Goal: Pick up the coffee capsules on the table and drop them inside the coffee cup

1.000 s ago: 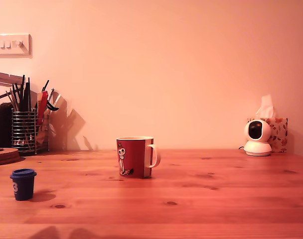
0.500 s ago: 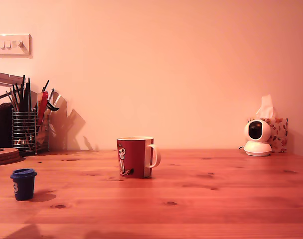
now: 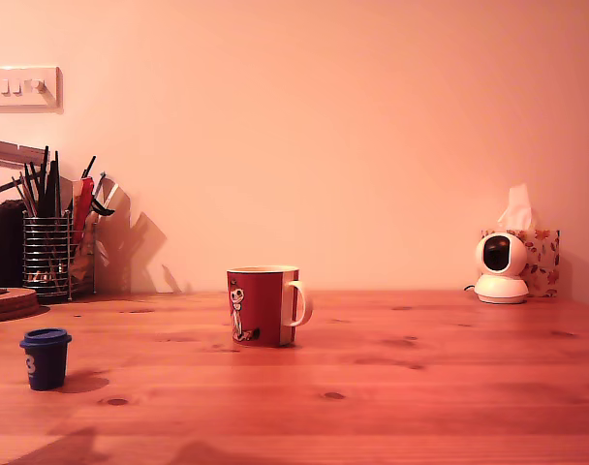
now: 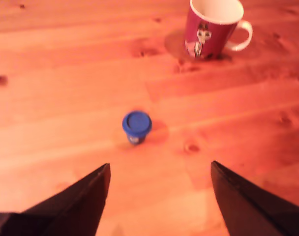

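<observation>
1. Ahead of the gripper (image 4: 159, 169), jaws spread wide and empty, a blue capsule (image 4: 136, 125) is seen upright on the table (image 4: 66, 88).
2. Beyond it, well apart, the cup (image 4: 211, 27) is set.

- blue coffee capsule (image 3: 46, 357) (image 4: 136, 126): one visible. Dark blue, tapered, wide flat rim up, white mark on its side. Upright on the table (image 3: 420, 387) (image 4: 61, 88), well apart from the coffee cup, toward the exterior view's left and nearer the camera.
- coffee cup (image 3: 263, 305) (image 4: 211, 28): red mug, white handle, white inside, cartoon figure on the side. Upright, mouth up, handle toward the exterior view's right. What's inside can't be told.
- second, dark brown-black capsule: not seen in either view.
- table: reddish-brown wooden planks, dark knots; cup and capsule both rest on it.
</observation>
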You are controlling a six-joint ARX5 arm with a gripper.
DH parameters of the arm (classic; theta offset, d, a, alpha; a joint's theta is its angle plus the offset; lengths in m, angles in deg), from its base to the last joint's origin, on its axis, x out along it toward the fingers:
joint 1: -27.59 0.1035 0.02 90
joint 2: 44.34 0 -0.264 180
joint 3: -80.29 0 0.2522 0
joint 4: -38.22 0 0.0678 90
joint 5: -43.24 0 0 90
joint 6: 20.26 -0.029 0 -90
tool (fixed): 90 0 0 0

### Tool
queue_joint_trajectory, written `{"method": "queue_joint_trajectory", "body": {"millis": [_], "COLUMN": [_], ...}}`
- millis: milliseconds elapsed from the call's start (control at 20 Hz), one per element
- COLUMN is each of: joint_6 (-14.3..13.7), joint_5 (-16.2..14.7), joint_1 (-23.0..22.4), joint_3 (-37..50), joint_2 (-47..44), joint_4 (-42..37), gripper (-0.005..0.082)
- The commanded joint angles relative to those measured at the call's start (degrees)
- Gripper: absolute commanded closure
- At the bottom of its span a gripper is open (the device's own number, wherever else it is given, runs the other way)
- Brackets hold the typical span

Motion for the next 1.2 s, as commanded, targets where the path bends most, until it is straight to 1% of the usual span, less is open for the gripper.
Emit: {"method": "queue_joint_trajectory", "body": {"millis": [0, 150, 250, 400, 500, 650, 750, 850, 1000, 1050, 1150], "joint_6": [0.20, 1.64, 3.28, 3.41, 2.58, 1.92, 1.88, 1.86, -0.72, -0.87, -2.75], "joint_5": [0.81, 1.46, 1.44, 1.53, 1.66, 2.64, 2.54, 2.36, 2.43, 2.40, 2.38], "joint_1": [-0.17, -0.17, -0.20, -1.16, -1.79, -2.43, -2.43, -2.62, -3.54, -3.56, -3.54], "joint_3": [2.05, 4.74, 6.93, 9.75, 10.80, 12.41, 14.58, 15.96, 18.21, 18.69, 19.08], "joint_2": [-0.90, -1.40, -1.62, -1.62, -1.66, -1.95, -2.75, -4.37, -7.06, -8.07, -10.43], "joint_4": [-2.01, -6.27, -8.39, -11.72, -13.49, -17.33, -21.81, -23.91, -27.78, -28.63, -31.19], "gripper": [0.0185, 0.0185, 0.0185, 0.0185, 0.0185, 0.0185, 0.0185, 0.0185, 0.0185, 0.0185, 0.0185]}}
